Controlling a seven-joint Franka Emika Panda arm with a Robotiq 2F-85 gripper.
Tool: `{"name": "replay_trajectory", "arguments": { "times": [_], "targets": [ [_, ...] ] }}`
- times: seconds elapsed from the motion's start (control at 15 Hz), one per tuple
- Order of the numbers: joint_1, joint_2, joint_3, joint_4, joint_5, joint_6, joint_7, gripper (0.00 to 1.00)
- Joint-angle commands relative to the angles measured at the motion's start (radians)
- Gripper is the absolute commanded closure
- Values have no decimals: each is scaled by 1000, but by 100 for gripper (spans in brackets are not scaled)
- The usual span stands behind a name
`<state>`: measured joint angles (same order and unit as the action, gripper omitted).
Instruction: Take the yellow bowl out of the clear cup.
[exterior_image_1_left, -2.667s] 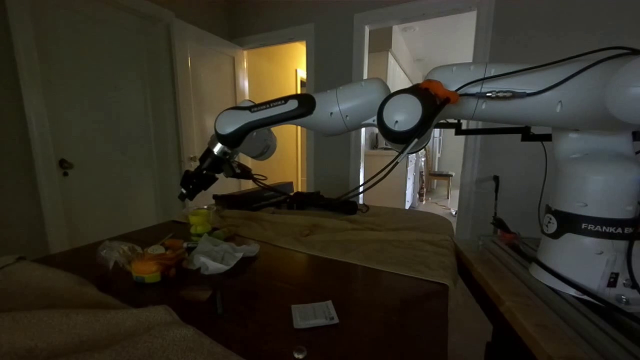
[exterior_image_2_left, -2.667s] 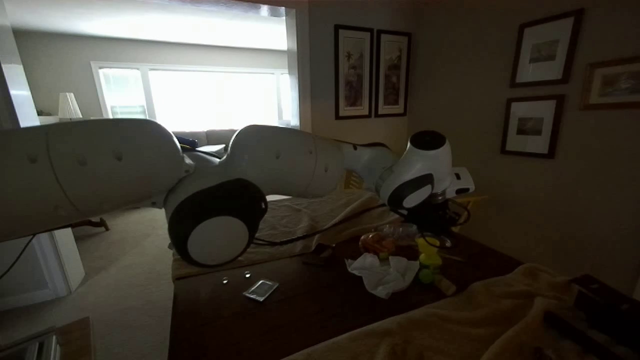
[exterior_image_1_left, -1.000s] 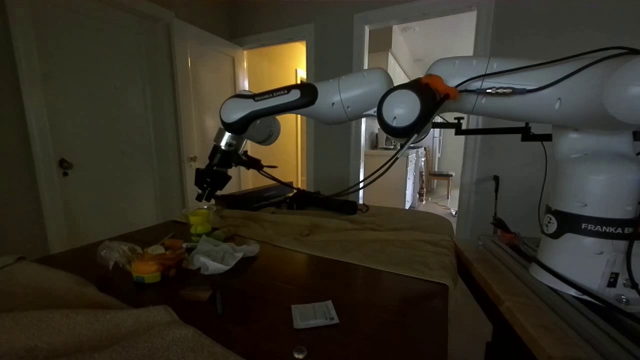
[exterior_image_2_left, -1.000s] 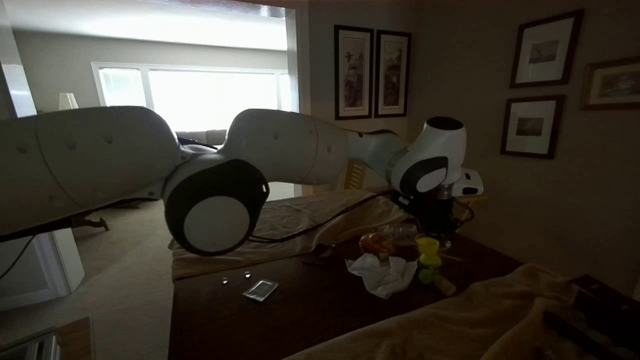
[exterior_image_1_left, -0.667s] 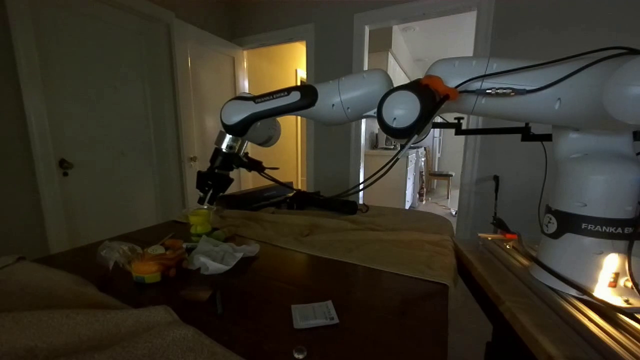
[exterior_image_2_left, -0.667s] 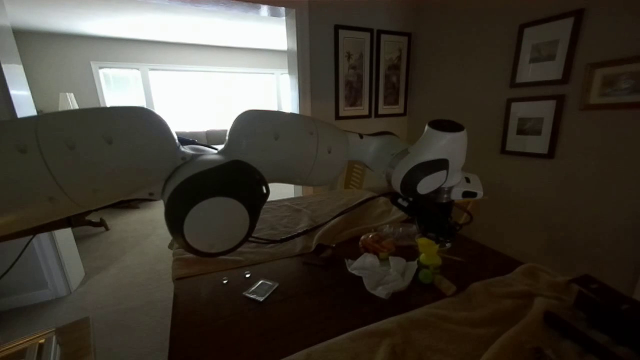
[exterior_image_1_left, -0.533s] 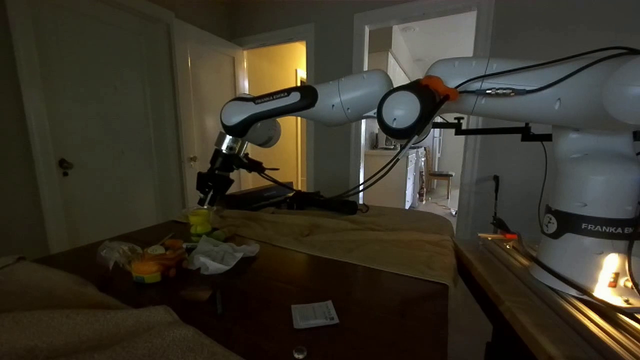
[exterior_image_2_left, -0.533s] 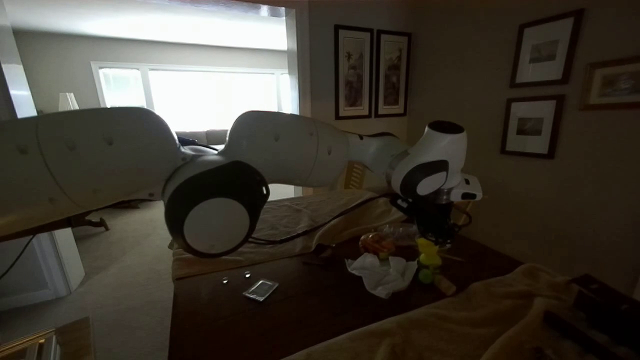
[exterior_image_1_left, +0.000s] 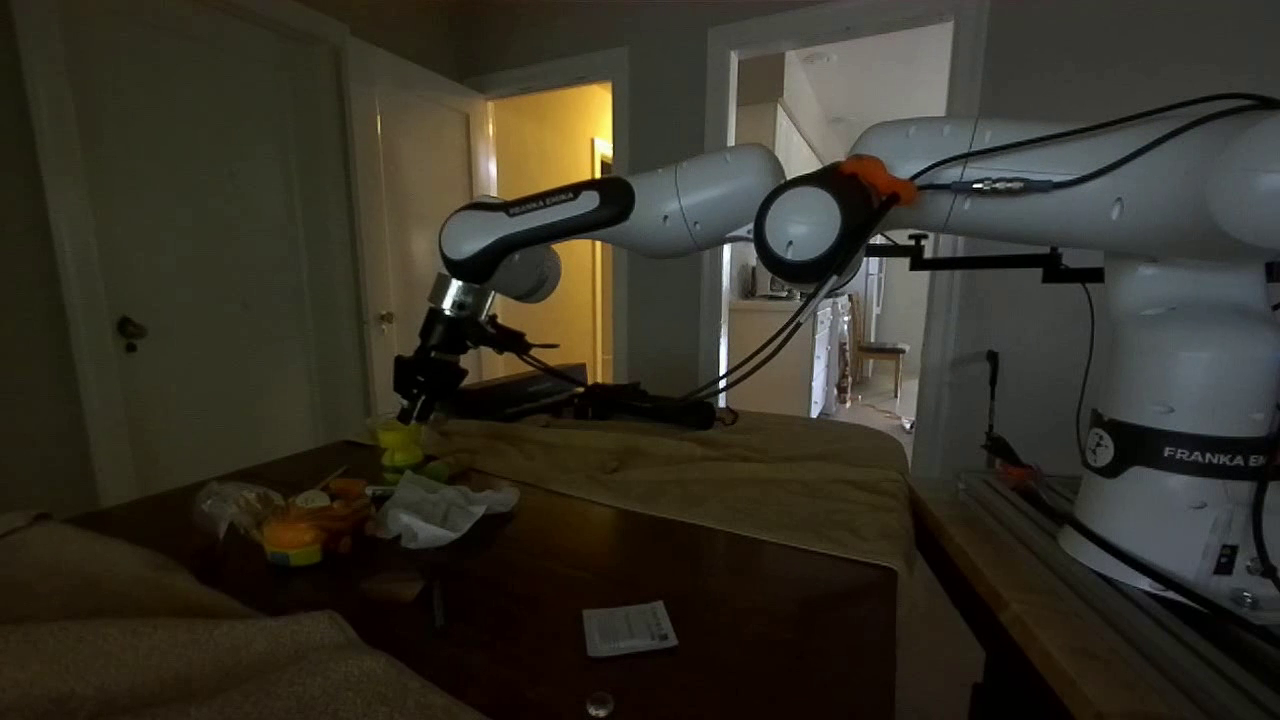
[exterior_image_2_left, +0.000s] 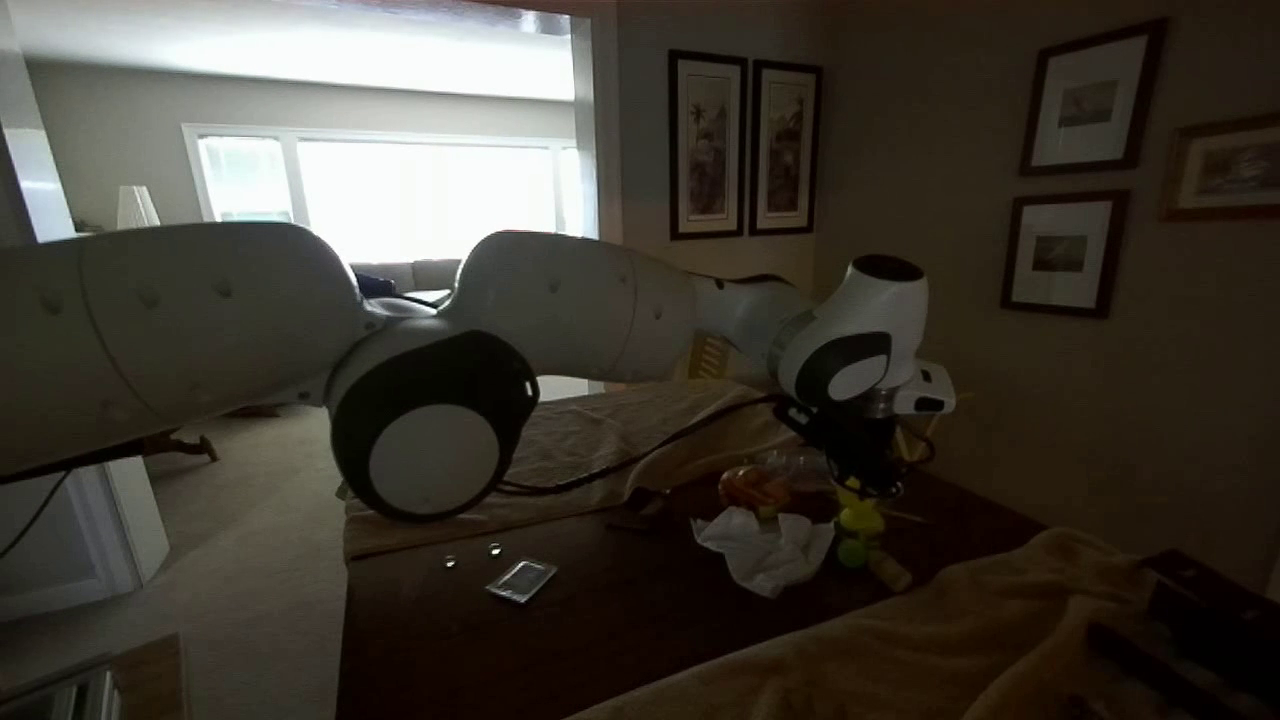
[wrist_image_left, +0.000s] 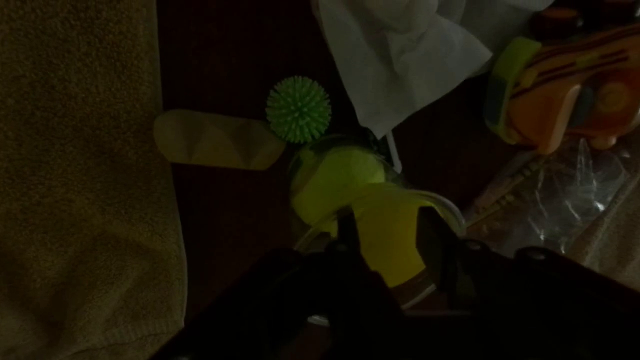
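The small, plain yellow bowl (wrist_image_left: 391, 245) sits inside the clear cup (wrist_image_left: 454, 212), toward five o'clock from the wrist view's centre. The see-through cup stands upright, round mouth up; toward five o'clock within its rim, a dark strip shows beside the bowl, whose tilt is unclear.

We see a spiky green ball (wrist_image_left: 298, 109) just beside a tan block (wrist_image_left: 215, 140), a white tissue (wrist_image_left: 417, 60) near an orange toy (wrist_image_left: 545, 105), a brown towel (wrist_image_left: 90, 175) and, in both exterior views, a packet (exterior_image_1_left: 630, 629) lying on the table (exterior_image_1_left: 765, 620).
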<state>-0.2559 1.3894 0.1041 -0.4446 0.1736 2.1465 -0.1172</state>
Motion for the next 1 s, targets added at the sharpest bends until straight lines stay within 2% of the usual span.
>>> {"name": "replay_trajectory", "arguments": {
  "times": [0.0,0.2,0.33,0.47,0.93],
  "targets": [
    [-3,-4,-4,-9,0,-7,27,63],
    [-10,-3,-13,-7,-3,0,37,69],
    [-13,-1,-16,-7,-4,4,36,93],
    [-15,0,-17,-6,-3,5,34,99],
    [-15,0,-16,-3,-3,9,33,100]
  ]
}}
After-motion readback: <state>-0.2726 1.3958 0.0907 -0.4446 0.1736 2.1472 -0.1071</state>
